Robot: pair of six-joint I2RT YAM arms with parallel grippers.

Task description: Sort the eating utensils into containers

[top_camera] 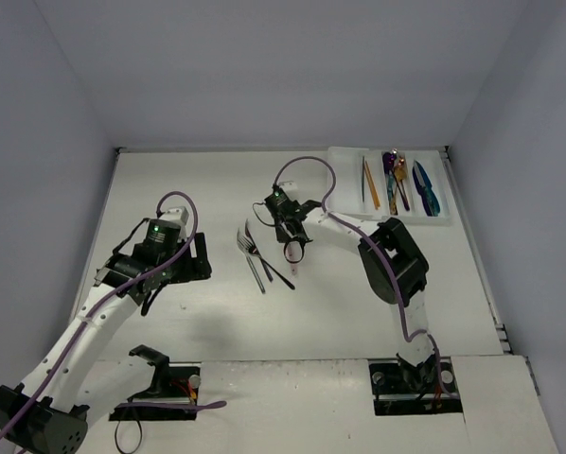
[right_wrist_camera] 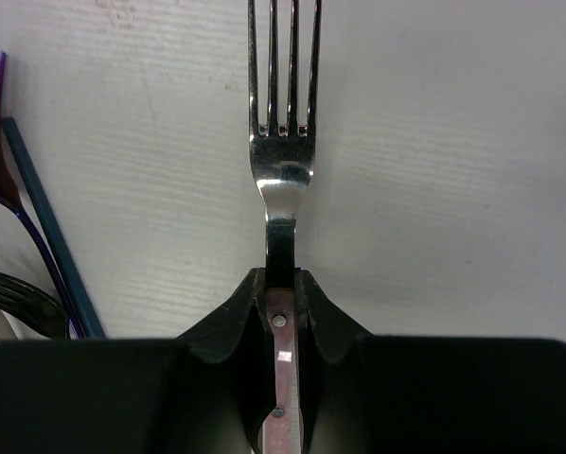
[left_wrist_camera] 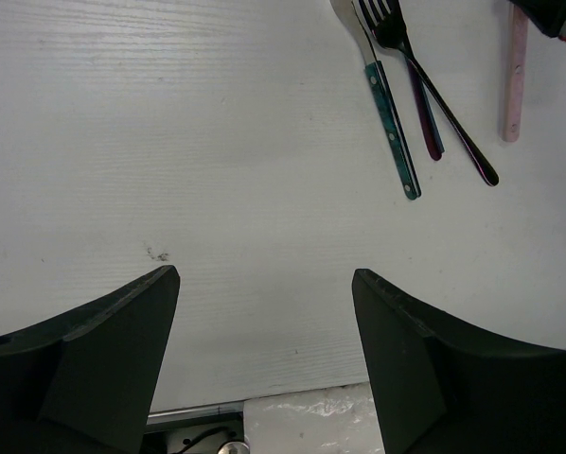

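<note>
1. Pinching the pink-handled fork [right_wrist_camera: 283, 175] by its handle, the right gripper [right_wrist_camera: 281, 284] is closed tight — I think so it can ride to the tray [top_camera: 347, 184].
2. The left gripper [left_wrist_camera: 264, 303] hangs open and empty, near the other forks [left_wrist_camera: 393, 123].

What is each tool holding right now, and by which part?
The right tool is shut on the pink-handled fork, gripping the handle just below the neck. The left tool is open and empty.
</note>
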